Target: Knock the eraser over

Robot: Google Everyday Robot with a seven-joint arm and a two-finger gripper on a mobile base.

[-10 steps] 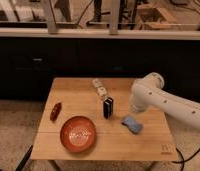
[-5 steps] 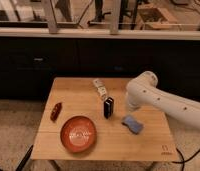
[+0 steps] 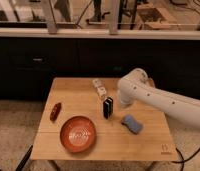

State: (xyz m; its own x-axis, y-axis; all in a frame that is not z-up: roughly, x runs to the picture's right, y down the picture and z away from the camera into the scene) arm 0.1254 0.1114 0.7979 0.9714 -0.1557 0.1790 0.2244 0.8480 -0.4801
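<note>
The eraser (image 3: 108, 107) is a small black block with light stripes along its edge. It stands upright near the middle of the wooden table (image 3: 68, 90). My white arm (image 3: 158, 100) reaches in from the right and bends down over the table. My gripper (image 3: 122, 102) is at the arm's lower left end, just right of the eraser and close to it. The arm hides most of the gripper.
A light-blue sponge (image 3: 131, 123) lies to the right of and in front of the eraser. A small white printed box (image 3: 99, 88) sits behind the eraser. A red-orange bowl (image 3: 78, 133) is at the front left. A small red-brown object (image 3: 55, 111) lies near the left edge.
My arm has swung left across the table, bringing the gripper end closer to the eraser. The eraser stays upright in the same place.
</note>
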